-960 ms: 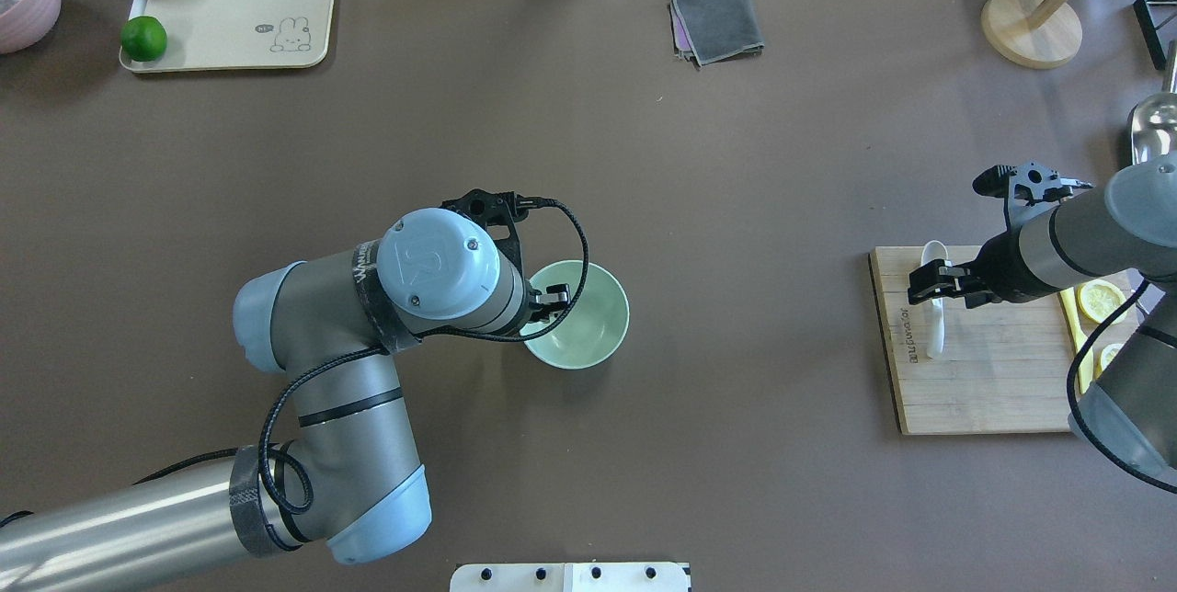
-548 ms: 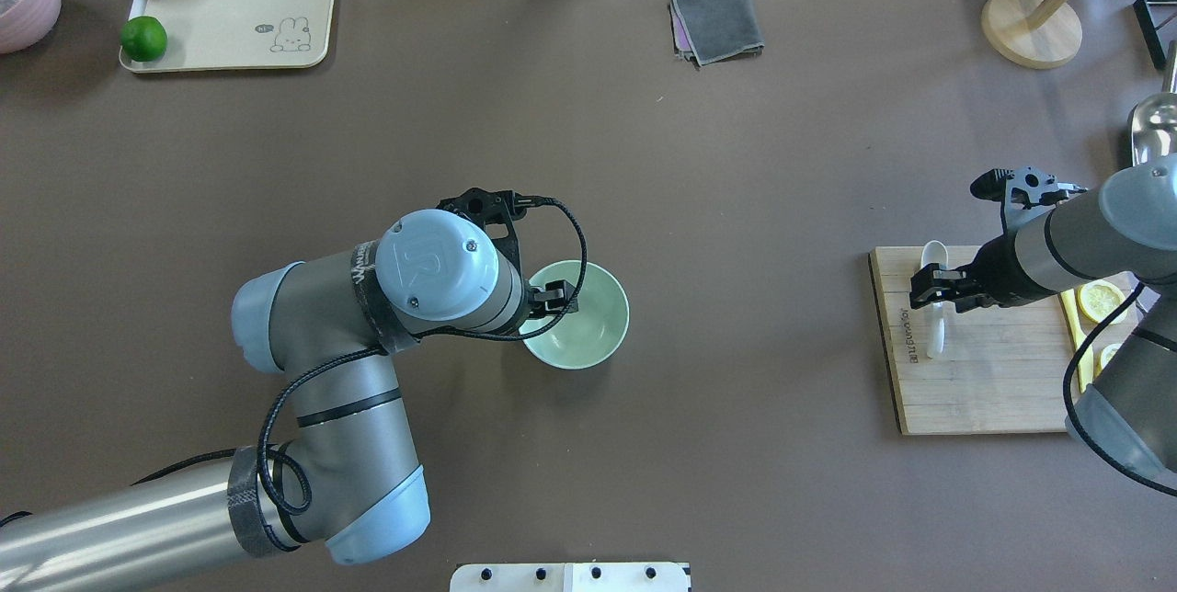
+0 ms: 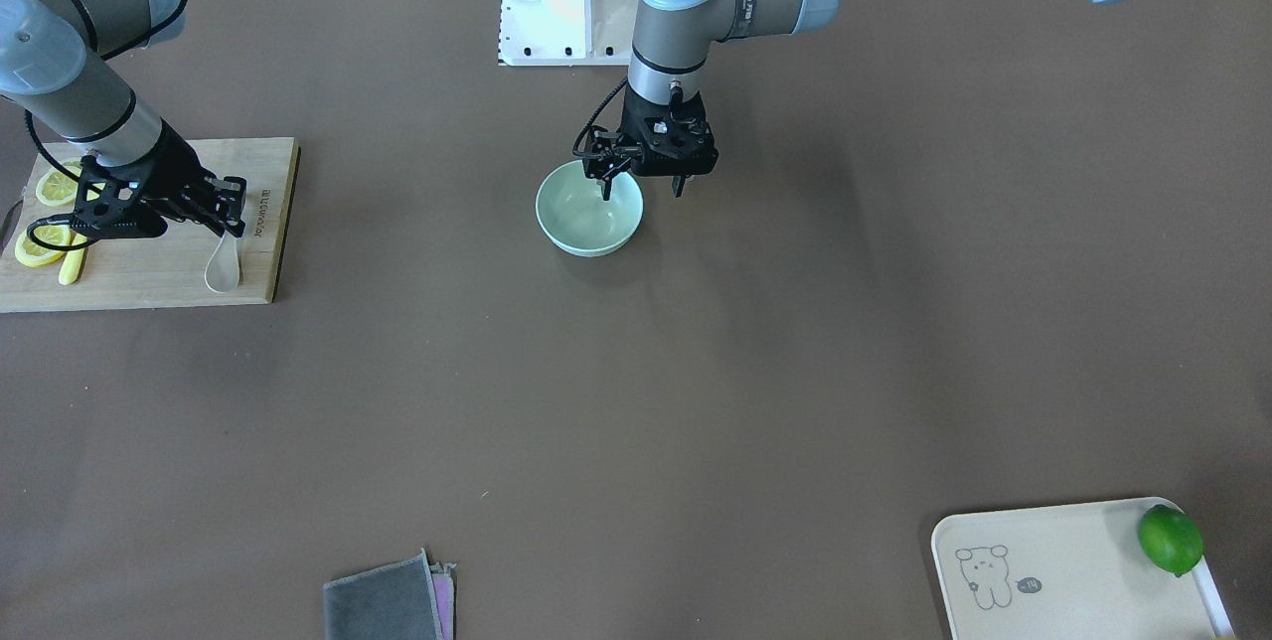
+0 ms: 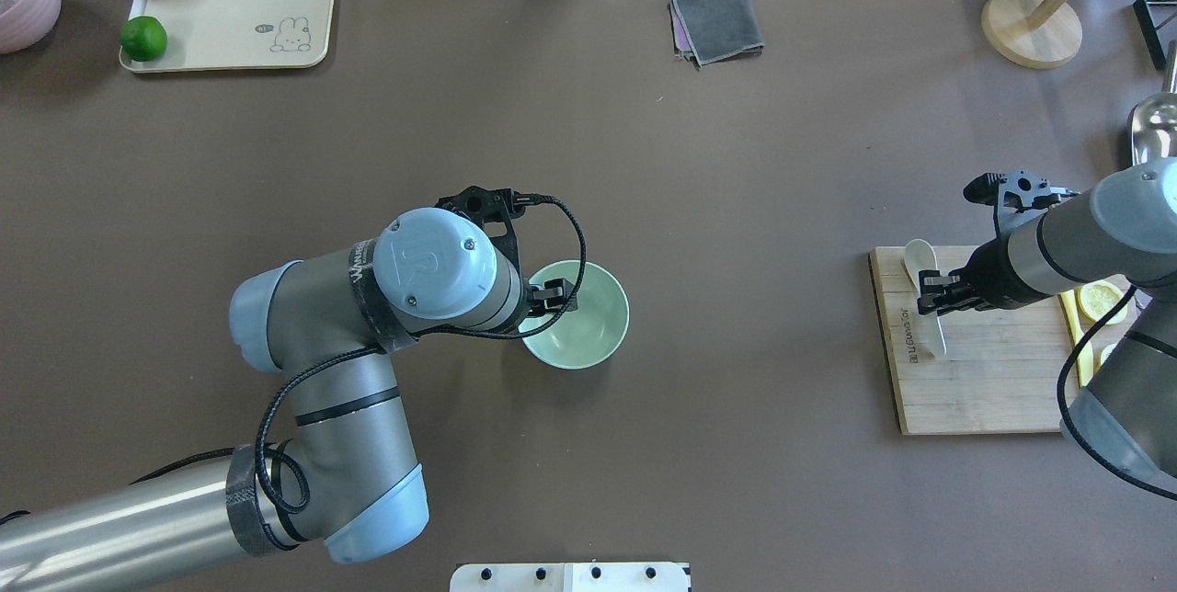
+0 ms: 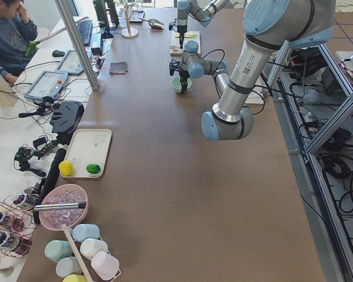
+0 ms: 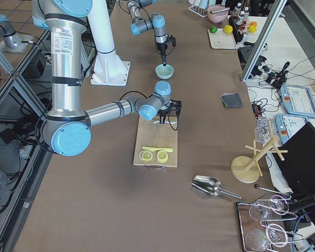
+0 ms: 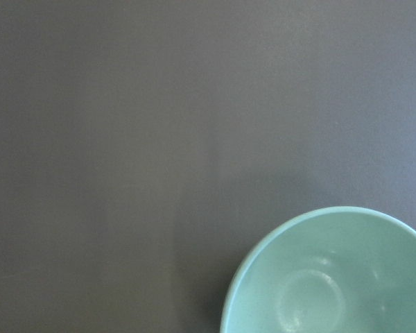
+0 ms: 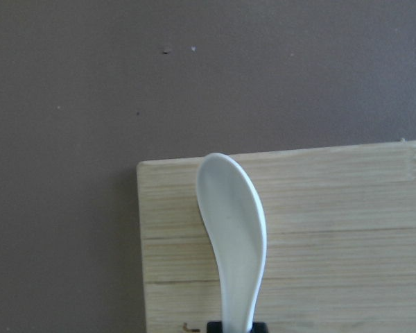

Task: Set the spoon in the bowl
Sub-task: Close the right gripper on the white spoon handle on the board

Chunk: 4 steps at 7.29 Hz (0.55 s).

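Right gripper (image 4: pixel 929 293): I read it as clamped across the spoon's handle, about mid-length. My wrist view shows the handle running straight into the jaws.
Spoon (image 4: pixel 919 259): it is at the board's (image 4: pixel 993 390) edge facing the bowl. Its long axis runs away from the robot, scoop far and handle end near. I can't tell whether it is off the wood yet.
Bowl (image 4: pixel 593 325): upright with nothing in it, well apart from the spoon toward the robot's left.
Left gripper (image 3: pixel 644 190): fingers apart, straddling the bowl's left rim, one inside and one outside.
Next move: I judge it a leftward carry by the right arm, the nearer one. It should come in over the bowl's right side, clear of the left fingers.
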Motion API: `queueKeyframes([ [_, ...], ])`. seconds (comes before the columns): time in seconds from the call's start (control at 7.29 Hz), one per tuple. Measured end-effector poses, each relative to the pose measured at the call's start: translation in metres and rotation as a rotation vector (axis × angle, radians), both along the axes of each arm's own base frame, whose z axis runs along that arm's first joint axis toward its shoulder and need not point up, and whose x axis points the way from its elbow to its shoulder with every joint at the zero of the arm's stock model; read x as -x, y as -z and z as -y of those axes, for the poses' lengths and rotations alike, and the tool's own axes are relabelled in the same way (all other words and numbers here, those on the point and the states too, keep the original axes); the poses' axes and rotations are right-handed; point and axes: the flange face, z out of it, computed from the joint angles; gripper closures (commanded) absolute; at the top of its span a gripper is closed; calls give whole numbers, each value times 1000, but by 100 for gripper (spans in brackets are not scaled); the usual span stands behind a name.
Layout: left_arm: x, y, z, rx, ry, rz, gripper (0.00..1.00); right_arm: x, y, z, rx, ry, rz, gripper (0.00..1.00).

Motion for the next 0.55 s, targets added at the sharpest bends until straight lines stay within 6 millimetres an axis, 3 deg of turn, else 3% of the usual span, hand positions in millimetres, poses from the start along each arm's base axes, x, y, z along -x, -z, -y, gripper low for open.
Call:
queueKeyframes([
  [0.27, 1, 1, 0, 1, 1, -3, 4, 2, 8, 1, -6, 5, 15, 100],
  [0.55, 4, 4, 0, -3, 2, -9, 4, 1, 30, 3, -25, 3, 46, 100],
])
